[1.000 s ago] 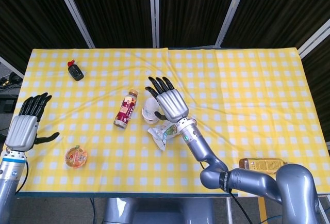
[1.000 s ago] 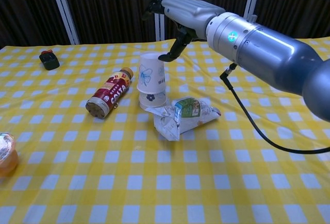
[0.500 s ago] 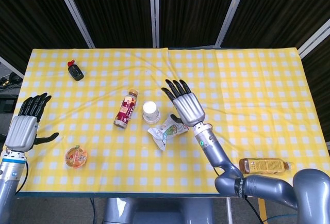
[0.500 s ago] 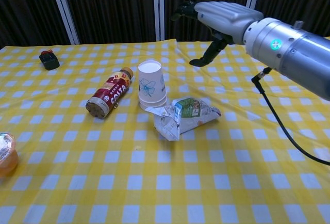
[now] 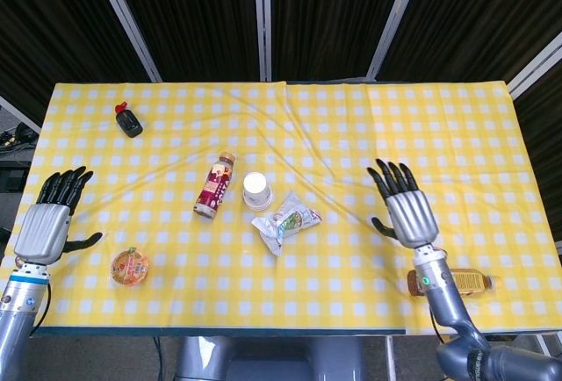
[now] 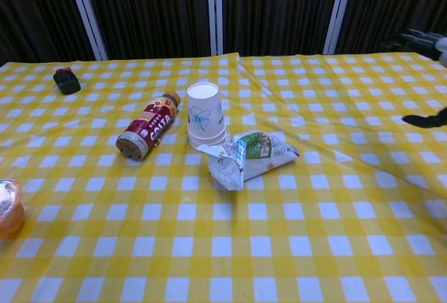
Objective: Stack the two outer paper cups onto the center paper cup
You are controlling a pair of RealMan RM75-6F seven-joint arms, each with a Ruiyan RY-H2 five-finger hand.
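Table (image 5: 439,126): wide, draped in a yellow-and-white checked cloth, nothing on it held by either hand.
Right hand (image 5: 406,212): hovering over the right side of the cloth, palm down, fingers spread, nothing in them; in the chest view only dark fingertips (image 6: 419,38) peek in at the right edge.
Left hand (image 5: 48,219): out at the left edge of the table, fingers apart, thumb out to the side, holding nothing.
Paper cup stack (image 5: 256,190): standing upside down at mid-table, cups nested together; how many are in it I cannot tell. Well clear of both hands.
Snack bag (image 5: 285,221): crumpled, lying just right of and in front of the stack, touching its base in the chest view.
Costa bottle (image 5: 214,186): on its side, just left of the stack.
Amber bottle (image 5: 457,283): lying on its side at the near right edge, partly behind the right forearm.
Jelly cup (image 5: 129,267): sealed, orange contents, near the left hand.
Small black bottle (image 5: 128,120): red cap, far left corner.
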